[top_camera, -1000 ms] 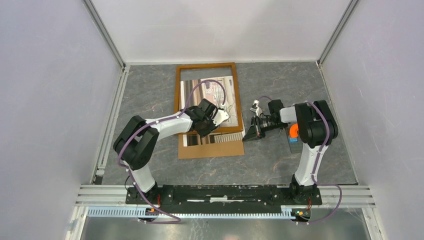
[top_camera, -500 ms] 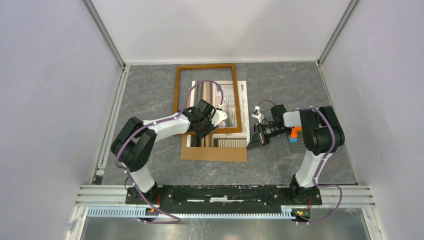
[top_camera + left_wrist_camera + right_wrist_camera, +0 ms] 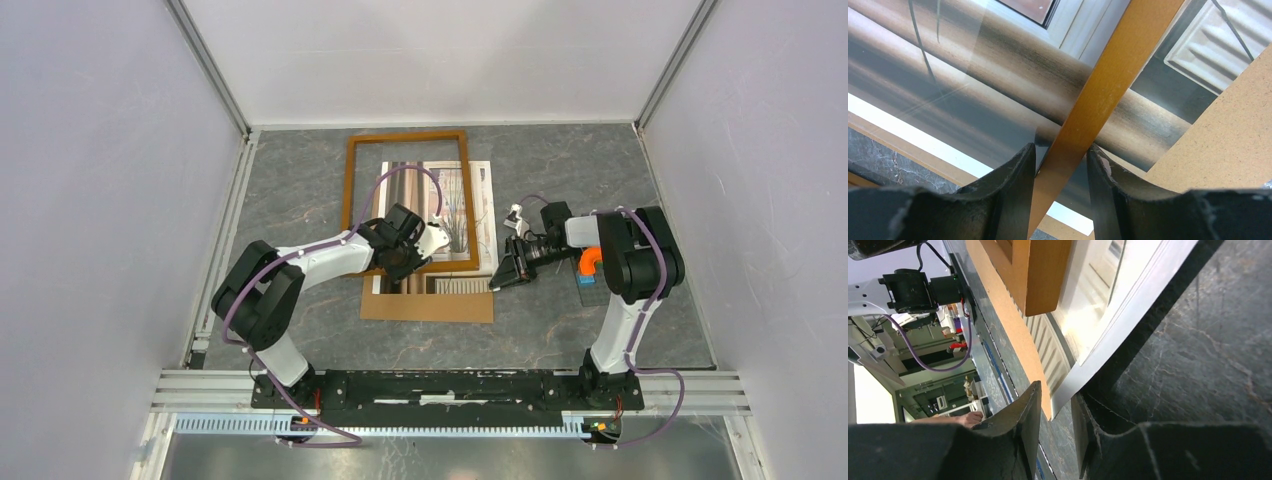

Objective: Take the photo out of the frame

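The orange-brown frame (image 3: 405, 137) lies at the table's middle back. My left gripper (image 3: 413, 262) is partly open around its near rail (image 3: 1083, 120), one finger on each side. The photo (image 3: 484, 210) lies under the frame and sticks out past its right side; the curtains show in the left wrist view (image 3: 973, 65). The brown fibreboard back panel (image 3: 430, 306) lies underneath, jutting toward me. My right gripper (image 3: 505, 274) is open, and the photo's near right corner (image 3: 1068, 385) lies between its jaws, with a gap on both sides.
A small orange and blue block pile (image 3: 588, 268) sits right of the right gripper, beside the right arm. Grey walls close the table at left, right and back. A metal rail (image 3: 220, 230) runs along the left edge.
The photo has slid right, out past the frame's right rail. The frame has shifted a little left with my left gripper. The right gripper has moved slightly toward the photo's near corner.
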{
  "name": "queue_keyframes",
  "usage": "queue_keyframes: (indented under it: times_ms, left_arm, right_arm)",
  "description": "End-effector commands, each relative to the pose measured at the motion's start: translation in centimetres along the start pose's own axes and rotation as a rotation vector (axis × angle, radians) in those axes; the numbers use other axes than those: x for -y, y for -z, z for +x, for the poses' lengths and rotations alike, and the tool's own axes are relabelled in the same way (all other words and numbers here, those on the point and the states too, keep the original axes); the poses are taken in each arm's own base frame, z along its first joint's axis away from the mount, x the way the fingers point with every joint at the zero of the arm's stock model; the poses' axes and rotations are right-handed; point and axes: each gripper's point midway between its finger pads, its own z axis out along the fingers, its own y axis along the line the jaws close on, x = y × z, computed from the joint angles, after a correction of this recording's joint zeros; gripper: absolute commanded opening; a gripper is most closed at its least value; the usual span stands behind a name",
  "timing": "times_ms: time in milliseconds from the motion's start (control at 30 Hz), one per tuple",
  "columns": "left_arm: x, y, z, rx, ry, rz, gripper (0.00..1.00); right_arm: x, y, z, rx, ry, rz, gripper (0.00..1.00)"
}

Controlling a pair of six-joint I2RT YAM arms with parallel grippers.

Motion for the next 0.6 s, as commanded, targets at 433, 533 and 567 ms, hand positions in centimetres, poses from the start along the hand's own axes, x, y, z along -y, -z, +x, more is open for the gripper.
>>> queue_keyframes:
  times_ms: [433, 533, 567]
  left_arm:
    - [1.1, 1.8, -0.9, 0.057, -0.010, 0.063, 0.53]
    - [2.1, 3.4, -2.2, 0.128, -0.054, 0.118, 0.49]
    - [2.5, 4.0, -2.6, 0.154, -0.072, 0.137, 0.47]
  right_arm:
    - [-3.2, 2.0, -3.9, 0.104, 0.262, -0.008, 0.00]
    - [-4.7, 2.9, -3.5, 0.081, 0.297, -0.027, 0.00]
    - [-5.2, 3.2, -3.4, 0.077, 0.318, -0.033, 0.00]
